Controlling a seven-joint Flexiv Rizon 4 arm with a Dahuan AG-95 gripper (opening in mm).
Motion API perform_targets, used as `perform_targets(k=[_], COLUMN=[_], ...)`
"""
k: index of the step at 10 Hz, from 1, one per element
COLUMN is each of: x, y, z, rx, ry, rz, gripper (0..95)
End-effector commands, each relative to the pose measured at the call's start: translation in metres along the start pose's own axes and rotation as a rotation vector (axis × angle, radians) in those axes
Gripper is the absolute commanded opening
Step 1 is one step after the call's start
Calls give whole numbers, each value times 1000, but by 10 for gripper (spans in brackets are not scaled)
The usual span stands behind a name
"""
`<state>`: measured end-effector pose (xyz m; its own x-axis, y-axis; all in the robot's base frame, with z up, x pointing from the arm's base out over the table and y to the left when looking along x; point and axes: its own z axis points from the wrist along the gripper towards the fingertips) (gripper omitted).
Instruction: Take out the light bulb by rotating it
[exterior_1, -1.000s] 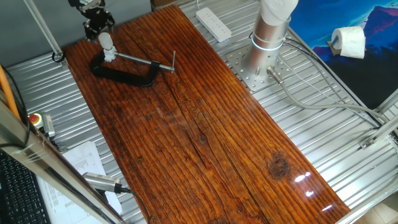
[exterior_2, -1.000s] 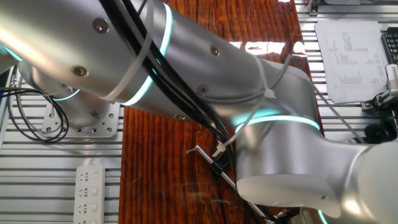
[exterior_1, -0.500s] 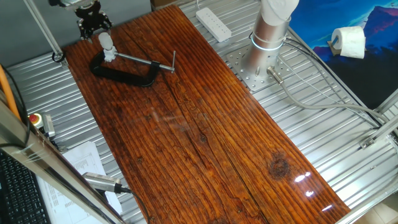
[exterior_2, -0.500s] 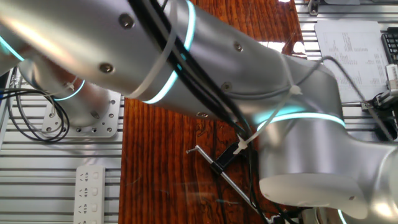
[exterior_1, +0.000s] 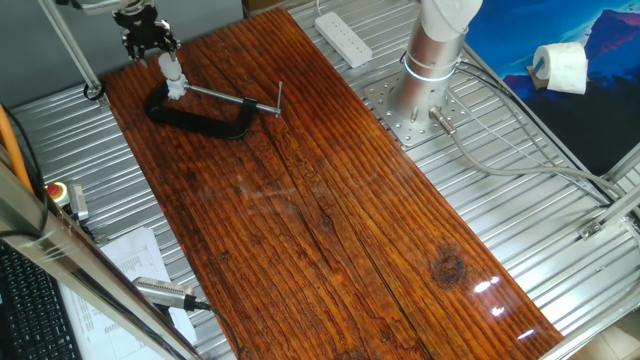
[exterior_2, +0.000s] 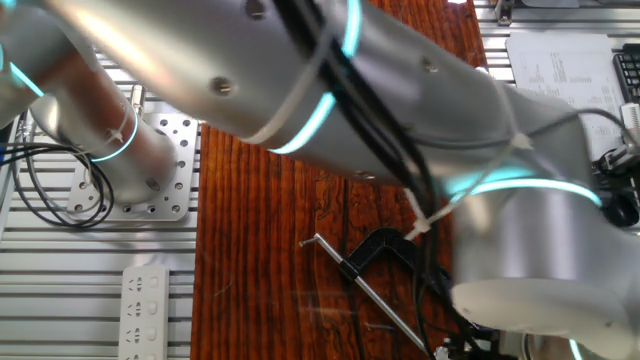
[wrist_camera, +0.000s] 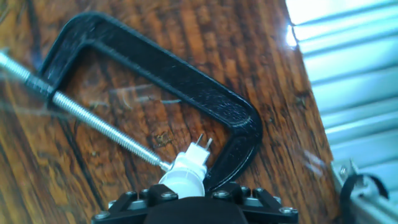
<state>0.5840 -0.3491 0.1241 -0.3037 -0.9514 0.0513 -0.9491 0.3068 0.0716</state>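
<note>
White light bulb (wrist_camera: 185, 176) in the closed end effector (exterior_1: 146, 40), above black C-clamp (wrist_camera: 186, 87).

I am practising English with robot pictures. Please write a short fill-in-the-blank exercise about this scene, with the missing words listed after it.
1. The end effector is above the white light ____.
2. The bulb sits in the mouth of a black ____.
3. The clamp lies on a ____ table.
4. A roll of white ____ stands off the table.

Missing words: bulb; C-clamp; wooden; paper
</note>
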Motion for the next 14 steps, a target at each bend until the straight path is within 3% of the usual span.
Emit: perform_targets(k=[1, 2, 5, 14], x=[0, 3, 8, 8], y=[2, 6, 15, 15], z=[-1, 1, 7, 10], rx=[-46, -58, -63, -34], ry=[-26, -39, -52, -26], rz=[171, 249, 361, 468], gripper=[570, 570, 570, 570])
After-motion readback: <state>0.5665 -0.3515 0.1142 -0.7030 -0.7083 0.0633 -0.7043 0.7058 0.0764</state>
